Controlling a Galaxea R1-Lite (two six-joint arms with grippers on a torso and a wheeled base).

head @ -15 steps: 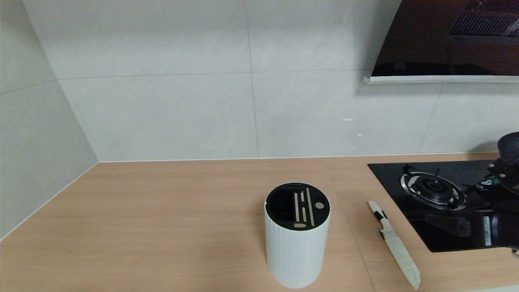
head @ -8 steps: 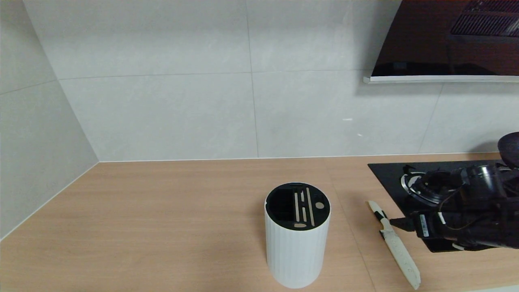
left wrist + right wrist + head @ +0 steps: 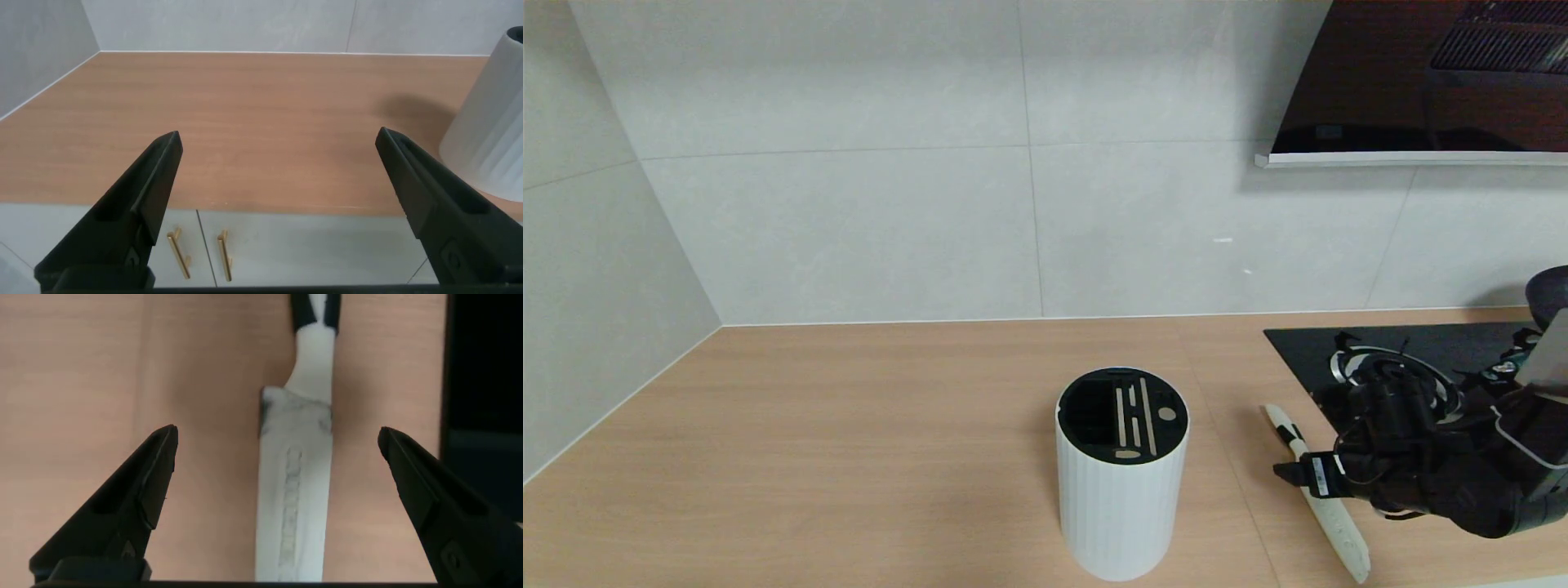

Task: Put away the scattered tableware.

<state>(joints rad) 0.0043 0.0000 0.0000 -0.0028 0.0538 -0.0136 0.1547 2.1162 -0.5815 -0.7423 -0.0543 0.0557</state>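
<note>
A white-bladed knife [image 3: 1333, 523] with a white and black handle lies on the wooden counter, just left of the hob, handle toward the wall. My right gripper [image 3: 1305, 477] hovers right over it, open. In the right wrist view the knife [image 3: 296, 465] lies between the two spread fingers, with no contact visible. A white ribbed knife block [image 3: 1121, 490] with a black slotted top stands upright to the knife's left. My left gripper [image 3: 278, 139] is open and holds nothing, at the counter's front edge, with the knife block [image 3: 490, 114] off to one side.
A black hob [image 3: 1307, 343] with a gas burner [image 3: 1388, 367] takes up the right of the counter, under a dark range hood [image 3: 1421, 82]. Tiled walls close the back and left. Cabinet doors with gold handles [image 3: 200, 257] sit below the counter's front edge.
My right arm has swung left from over the hob and come down over the knife. The knife and the block have stayed put.
</note>
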